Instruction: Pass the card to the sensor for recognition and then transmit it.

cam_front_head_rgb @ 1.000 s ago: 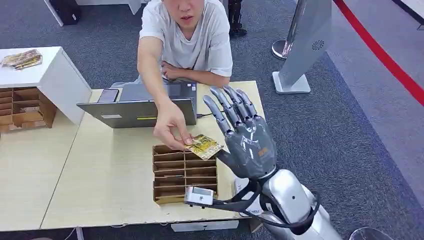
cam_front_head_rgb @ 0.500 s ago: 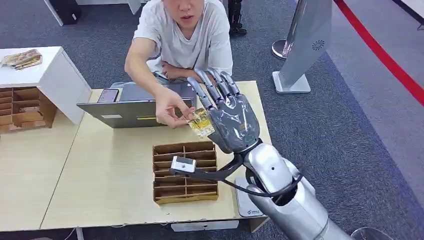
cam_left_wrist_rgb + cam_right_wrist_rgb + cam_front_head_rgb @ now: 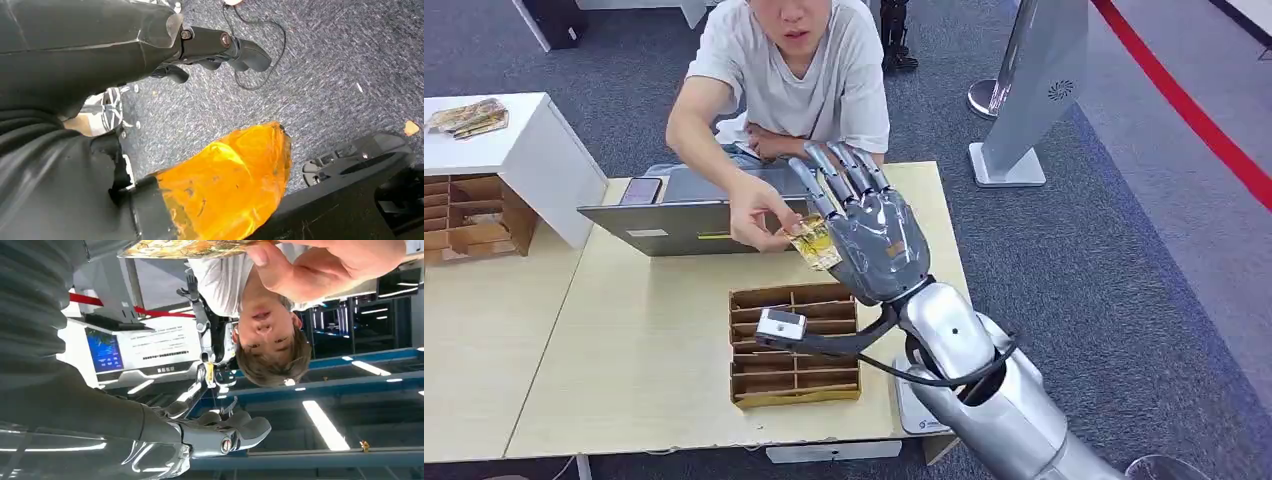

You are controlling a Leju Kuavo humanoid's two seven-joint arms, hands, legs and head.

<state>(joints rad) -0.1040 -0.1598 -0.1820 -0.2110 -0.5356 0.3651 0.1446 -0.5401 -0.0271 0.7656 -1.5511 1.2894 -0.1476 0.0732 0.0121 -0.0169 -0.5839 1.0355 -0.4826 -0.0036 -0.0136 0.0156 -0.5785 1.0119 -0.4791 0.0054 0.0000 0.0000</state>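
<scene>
The right hand [image 3: 876, 243] is raised above the bench [image 3: 634, 350] with its fingers [image 3: 824, 180] spread and nearly straight, gripping nothing. The card [image 3: 814, 243] sits just beside its palm, pinched by the person's hand [image 3: 759, 210], in front of the laptop [image 3: 674, 225] and above the cardboard organiser [image 3: 794, 345]. The left hand [image 3: 220, 47] hangs over carpet with fingers open, holding nothing.

Brown cardboard divider tray [image 3: 794, 345] on pale wooden bench [image 3: 624, 340], grey open laptop [image 3: 689, 222] behind it, person's hand [image 3: 757, 208] above laptop.
</scene>
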